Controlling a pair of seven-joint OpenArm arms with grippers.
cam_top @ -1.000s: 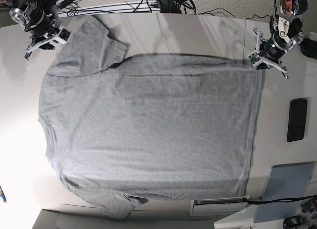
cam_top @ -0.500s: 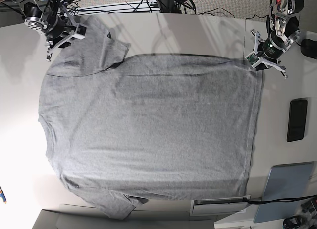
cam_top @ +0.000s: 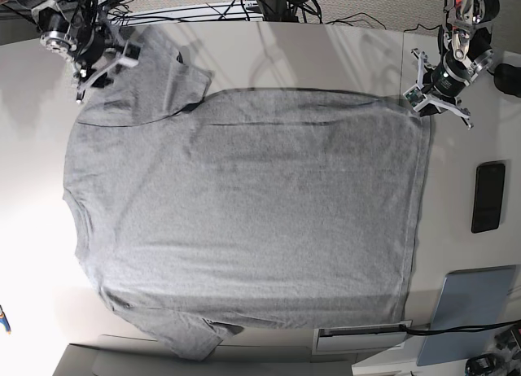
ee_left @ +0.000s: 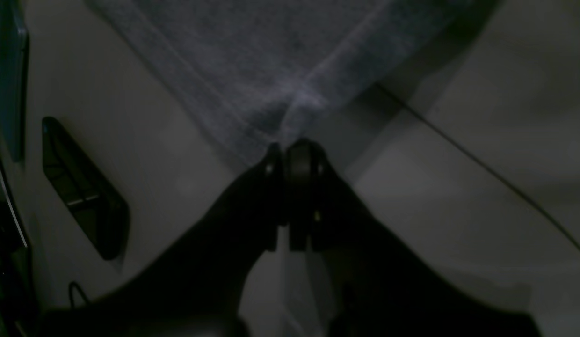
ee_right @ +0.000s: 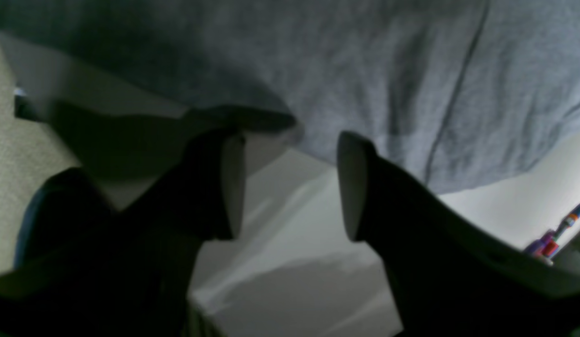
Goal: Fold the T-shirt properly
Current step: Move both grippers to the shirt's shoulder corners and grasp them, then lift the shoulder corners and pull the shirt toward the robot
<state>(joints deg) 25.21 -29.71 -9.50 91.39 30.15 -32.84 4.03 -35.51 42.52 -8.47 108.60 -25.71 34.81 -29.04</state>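
Observation:
The grey T-shirt [cam_top: 244,205] lies spread flat on the table, plain side up, neck to the left and hem to the right. At the top left, my right gripper [cam_top: 106,71] hovers by the edge of the far sleeve [cam_top: 159,75]. In the right wrist view this gripper [ee_right: 290,182] is open, the sleeve edge [ee_right: 290,126] lies just past its fingertips, and nothing is between them. My left gripper [cam_top: 419,99] sits at the hem's far corner. In the left wrist view this gripper [ee_left: 285,150] is shut, pinching the shirt's corner [ee_left: 290,107], and the cloth creases toward it.
A black phone [cam_top: 488,197] lies right of the hem, also seen as the phone [ee_left: 79,187]. A blue-grey pad [cam_top: 472,311] and a white box [cam_top: 362,337] sit at the front right. Cables run along the table's far edge. A coloured pen [ee_right: 556,229] lies at the left.
My right gripper has moved right, up to the sleeve's edge, and has opened wider. The left gripper has shifted a little toward the hem corner and stayed shut.

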